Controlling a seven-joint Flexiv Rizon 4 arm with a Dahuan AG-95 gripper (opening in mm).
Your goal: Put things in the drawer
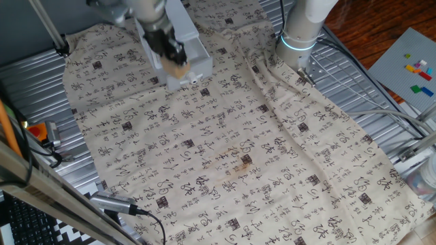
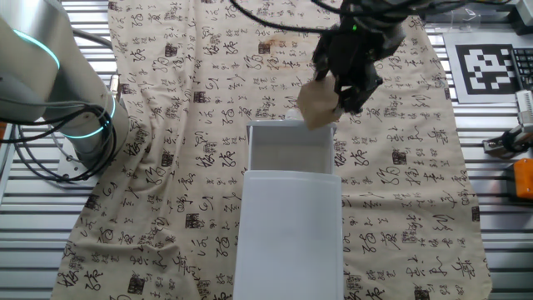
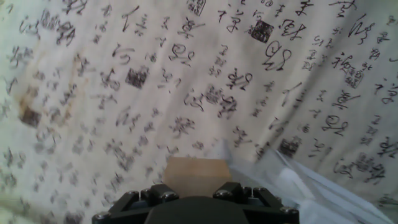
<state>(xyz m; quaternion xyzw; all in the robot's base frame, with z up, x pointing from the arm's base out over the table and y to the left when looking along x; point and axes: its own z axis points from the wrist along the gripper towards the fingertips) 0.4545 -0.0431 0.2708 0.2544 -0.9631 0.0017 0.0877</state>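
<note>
Cube point(image 2: 317, 107) clamped in tool point(image 2: 331, 102), seemingly above open drawer point(image 2: 290, 150) edge.

cube point(image 2: 317, 108): light tan | drawer point(image 2: 290, 208): white | cloth point(image 1: 225, 150): cream, black script, orange-brown stain point(image 1: 240, 162)

Drawer point(image 3: 311, 186) — blurred, cut off

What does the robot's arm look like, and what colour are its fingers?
The arm is fat, round and shiny white, with a glowing blue-green ring around one joint. Grey cables trail from its base. Its gripper is black and boxy, with dark fingers and a small green light on top.
</note>
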